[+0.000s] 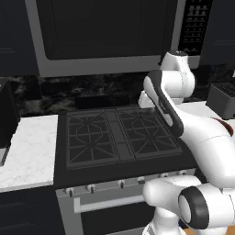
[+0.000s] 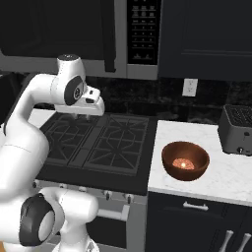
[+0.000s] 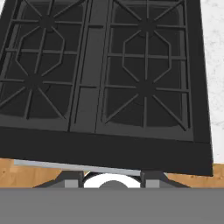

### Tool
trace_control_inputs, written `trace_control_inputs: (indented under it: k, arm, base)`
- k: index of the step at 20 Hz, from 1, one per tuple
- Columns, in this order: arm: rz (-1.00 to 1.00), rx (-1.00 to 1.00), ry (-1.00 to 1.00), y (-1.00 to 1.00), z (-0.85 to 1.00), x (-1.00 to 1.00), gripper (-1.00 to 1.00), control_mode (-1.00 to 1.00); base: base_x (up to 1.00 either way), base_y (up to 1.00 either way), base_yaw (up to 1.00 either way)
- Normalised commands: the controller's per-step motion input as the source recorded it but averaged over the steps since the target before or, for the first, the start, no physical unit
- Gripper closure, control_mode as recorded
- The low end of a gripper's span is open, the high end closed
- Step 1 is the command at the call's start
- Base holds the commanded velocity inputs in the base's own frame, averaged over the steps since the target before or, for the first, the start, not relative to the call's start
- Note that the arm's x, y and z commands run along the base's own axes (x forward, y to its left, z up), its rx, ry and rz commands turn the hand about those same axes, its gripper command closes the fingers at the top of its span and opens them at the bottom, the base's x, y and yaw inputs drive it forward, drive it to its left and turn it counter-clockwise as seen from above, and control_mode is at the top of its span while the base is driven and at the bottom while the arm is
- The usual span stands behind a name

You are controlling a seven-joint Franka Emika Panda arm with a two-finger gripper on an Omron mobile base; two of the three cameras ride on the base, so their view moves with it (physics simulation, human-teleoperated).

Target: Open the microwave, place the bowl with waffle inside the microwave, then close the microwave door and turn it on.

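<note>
Between microwave (image 2: 98, 34) and bowl (image 2: 185, 161): stove (image 1: 119, 137), toaster (image 2: 239, 129) beyond (gripper (image 3: 112, 183) spread unclear).

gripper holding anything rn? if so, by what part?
Nothing held. The gripper hangs over the stove with no object at it; the bowl sits untouched on the counter to the right.

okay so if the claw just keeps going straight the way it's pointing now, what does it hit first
Most likely the stovetop: the claw points down at its black burner grates, with nothing visible between. How far off they are is unclear.
</note>
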Motion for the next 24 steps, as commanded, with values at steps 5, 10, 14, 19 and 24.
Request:
trace_control_inputs:
  k: [5,10,14,19,24]
  arm:
    - [-0.02,0.00,-0.33,0.00,0.26,-0.71,-1.00,-1.00]
    - [-0.08,-0.03,-0.77,-0.04,0.72,-0.72,-1.00,-1.00]
    - [0.00,-0.06,-0.89,0.00,0.87,0.05,-1.00,-1.00]
    - [-0.01,-0.09,-0.65,-0.39,0.66,0.64,-1.00,-1.00]
    - [-0.02,0.02,0.00,-0.61,0.05,0.45,-1.00,-1.00]
  base:
    - [0.00,0.00,0.00]
    - [0.00,0.00,0.00]
    - [0.00,0.00,0.00]
    - [0.00,0.00,0.00]
    - [0.00,0.00,0.00]
